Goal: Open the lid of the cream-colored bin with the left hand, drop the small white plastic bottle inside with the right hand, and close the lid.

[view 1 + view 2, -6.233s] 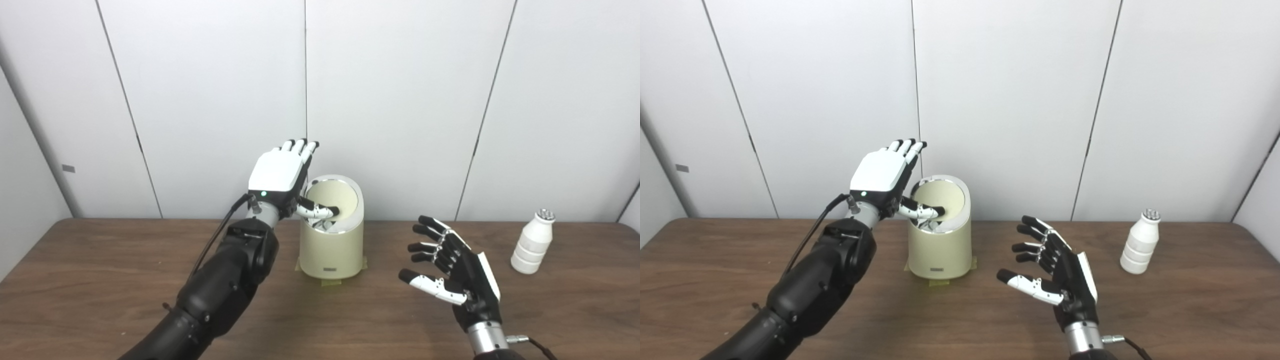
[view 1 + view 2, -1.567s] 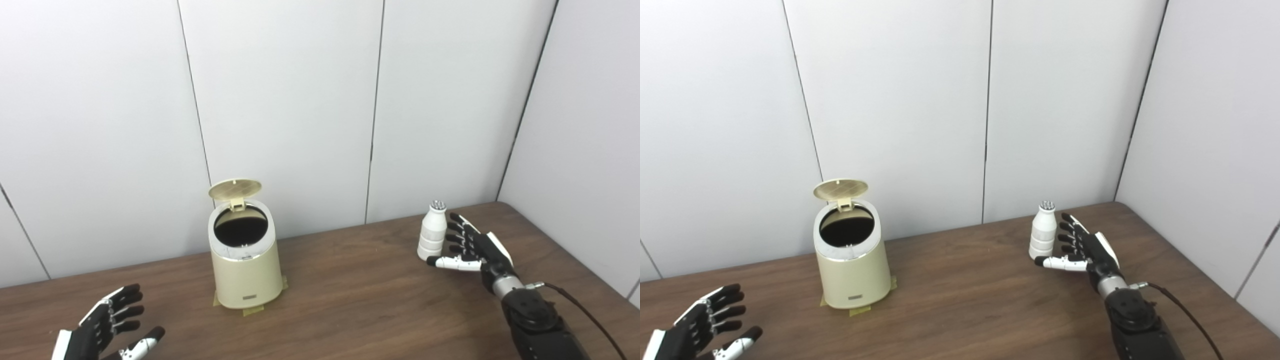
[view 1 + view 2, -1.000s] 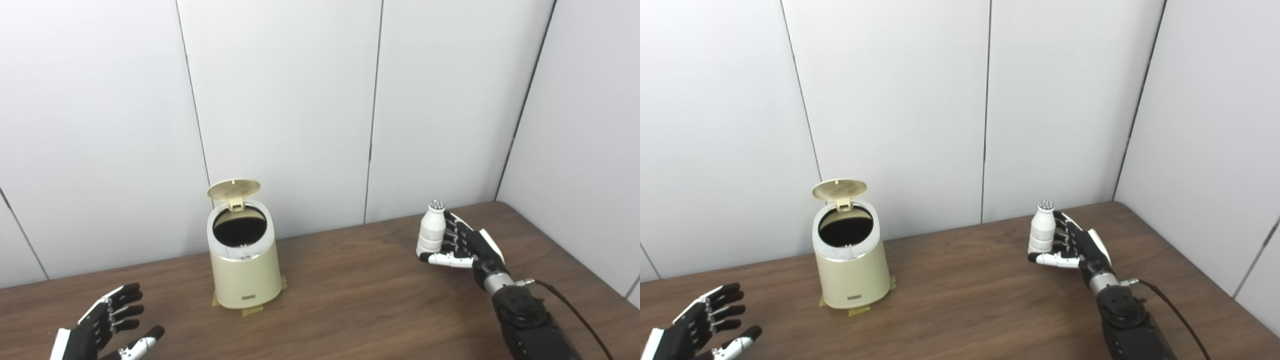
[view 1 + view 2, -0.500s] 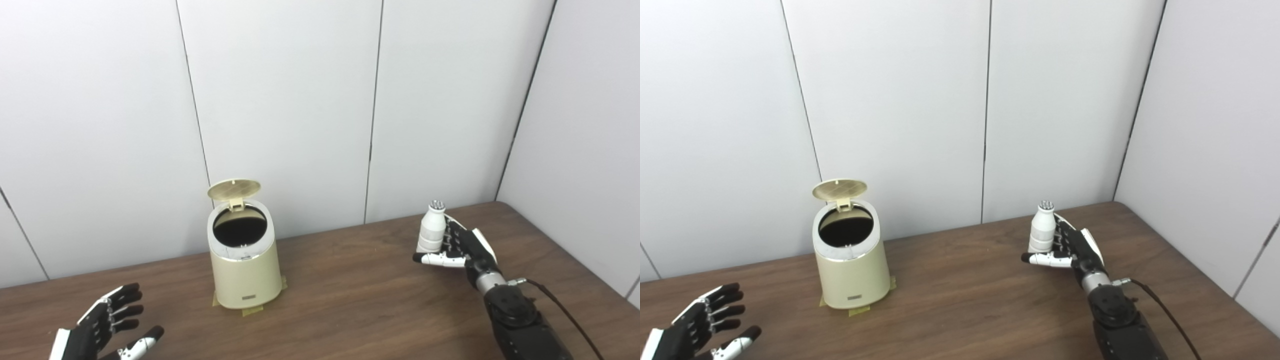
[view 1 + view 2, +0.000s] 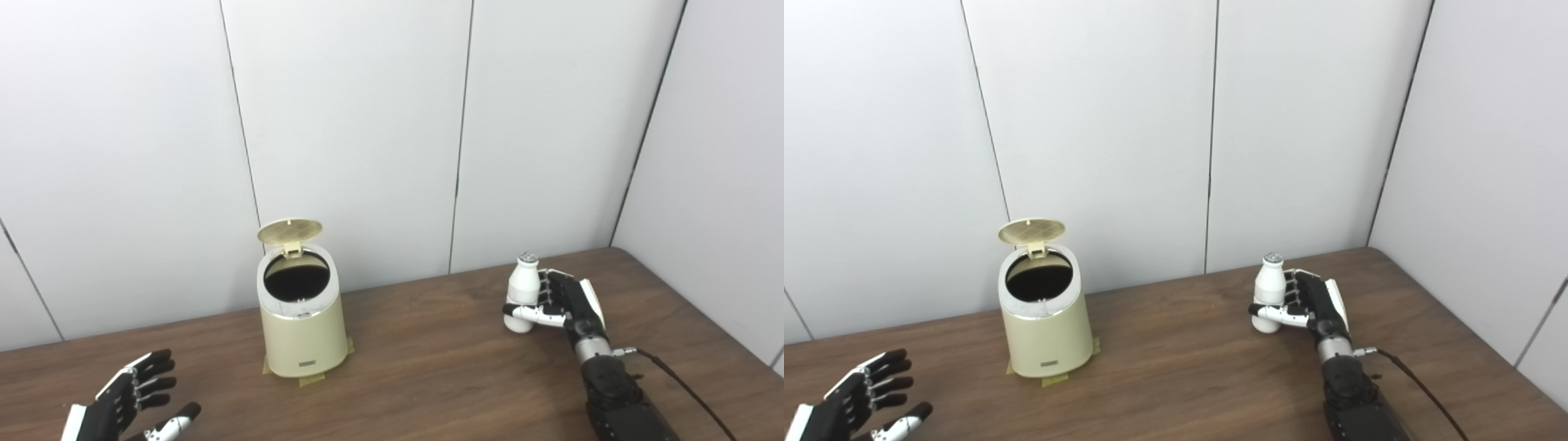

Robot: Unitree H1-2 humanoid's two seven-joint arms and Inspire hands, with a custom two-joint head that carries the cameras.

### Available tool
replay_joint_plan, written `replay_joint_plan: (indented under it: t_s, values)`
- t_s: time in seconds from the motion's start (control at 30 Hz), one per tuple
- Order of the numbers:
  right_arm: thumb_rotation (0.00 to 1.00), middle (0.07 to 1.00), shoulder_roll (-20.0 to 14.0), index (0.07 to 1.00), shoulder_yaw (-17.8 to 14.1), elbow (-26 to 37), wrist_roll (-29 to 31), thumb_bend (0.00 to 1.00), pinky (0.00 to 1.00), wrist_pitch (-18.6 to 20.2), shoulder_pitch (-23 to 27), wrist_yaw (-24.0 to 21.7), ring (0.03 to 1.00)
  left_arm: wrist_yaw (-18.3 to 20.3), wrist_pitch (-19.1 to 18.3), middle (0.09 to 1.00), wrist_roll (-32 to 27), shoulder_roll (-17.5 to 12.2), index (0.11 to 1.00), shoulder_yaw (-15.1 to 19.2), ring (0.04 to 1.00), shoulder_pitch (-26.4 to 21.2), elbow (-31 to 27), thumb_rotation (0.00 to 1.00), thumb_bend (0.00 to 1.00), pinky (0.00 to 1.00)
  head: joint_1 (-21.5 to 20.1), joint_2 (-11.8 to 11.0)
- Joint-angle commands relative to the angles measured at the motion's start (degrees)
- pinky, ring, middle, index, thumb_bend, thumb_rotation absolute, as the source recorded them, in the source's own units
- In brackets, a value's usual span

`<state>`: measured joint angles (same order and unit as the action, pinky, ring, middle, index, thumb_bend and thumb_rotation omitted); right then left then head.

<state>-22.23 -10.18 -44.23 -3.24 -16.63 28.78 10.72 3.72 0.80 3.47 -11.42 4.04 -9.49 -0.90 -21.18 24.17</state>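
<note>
The cream-colored bin (image 5: pixel 301 331) stands on the brown table, left of middle, with its round lid (image 5: pixel 290 231) tipped up at the back and its dark inside showing. The small white plastic bottle (image 5: pixel 522 293) stands upright at the right. My right hand (image 5: pixel 563 303) is wrapped around it, thumb across its front, fingers behind. My left hand (image 5: pixel 128 407) is open and empty at the bottom left corner, far from the bin. The same scene shows in the right eye view: the bin (image 5: pixel 1047 327), the bottle (image 5: pixel 1268 291), my right hand (image 5: pixel 1309 304).
Tape strips (image 5: pixel 311 380) show under the bin's base. White wall panels stand close behind the table, and a side wall closes in on the right. The table's right edge (image 5: pixel 704 309) runs diagonally near my right arm.
My right hand has closed around the bottle and shifted it a little leftward and nearer. 6.2 s ago my left hand was at the bin's lid; now the lid stands open and that hand rests low left.
</note>
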Motion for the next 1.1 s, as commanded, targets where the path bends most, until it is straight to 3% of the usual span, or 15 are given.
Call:
replay_joint_plan:
  t_s: [0.0, 0.13, 0.33, 0.47, 0.63, 0.73, 0.87, 1.07]
  values:
    - [0.00, 0.481, -1.0, 0.532, -0.2, 0.9, -0.1, 0.51, 0.33, -3.6, 2.9, 1.0, 0.383, 0.0, 2.1, 0.778, -0.4, -0.6, 0.799, 0.0, 0.719, -1.9, -0.7, 0.00, 0.64, 0.68, 0.0, 0.1]
    - [0.00, 0.478, -0.5, 0.542, -0.1, 3.6, -0.3, 0.51, 0.33, -3.0, 2.3, 1.1, 0.377, 0.1, 2.3, 0.784, -0.2, -0.5, 0.796, 0.0, 0.731, -2.1, -0.2, 0.00, 0.64, 0.70, 0.3, 0.0]
    - [0.00, 0.480, 1.7, 0.544, 0.5, 16.5, -1.4, 0.51, 0.34, -0.1, 0.8, 0.9, 0.380, 0.6, 3.6, 0.777, -0.7, -0.5, 0.791, -0.2, 0.722, -2.4, 1.1, 0.00, 0.63, 0.68, 0.9, -0.3]
    - [0.00, 0.486, 3.6, 0.532, 2.1, 27.4, -3.1, 0.51, 0.34, 7.1, 1.4, -0.3, 0.395, 0.4, 4.4, 0.773, -0.3, -0.1, 0.783, -0.4, 0.719, -2.7, 2.3, 0.00, 0.65, 0.67, 2.0, -0.9]
    - [0.00, 0.482, 4.8, 0.535, 6.0, 35.7, -6.3, 0.51, 0.33, 12.3, 4.3, -2.8, 0.394, 0.3, 4.5, 0.774, -0.2, 0.7, 0.780, -0.8, 0.721, -3.2, 3.3, 0.00, 0.65, 0.68, 4.0, -1.4]
    - [0.00, 0.485, 5.7, 0.523, 8.2, 37.0, -9.2, 0.52, 0.35, 14.1, 6.4, -3.3, 0.400, -0.2, 4.4, 0.773, 0.6, 1.5, 0.777, -1.3, 0.722, -3.4, 3.7, 0.00, 0.66, 0.68, 6.3, -1.9]
    - [0.00, 0.488, 7.9, 0.495, 9.7, 35.5, -8.3, 0.52, 0.39, 13.2, 8.9, -4.8, 0.431, -0.5, 5.1, 0.774, 0.7, 2.5, 0.780, -1.8, 0.721, -3.8, 5.0, 0.00, 0.67, 0.68, 9.4, -2.5]
    - [0.00, 0.485, 12.5, 0.507, 10.9, 35.7, -7.5, 0.52, 0.33, 14.8, 11.0, -6.1, 0.407, -1.2, 5.5, 0.782, 1.4, 4.1, 0.778, -2.5, 0.736, -4.0, 6.1, 0.00, 0.69, 0.69, 14.2, -2.9]
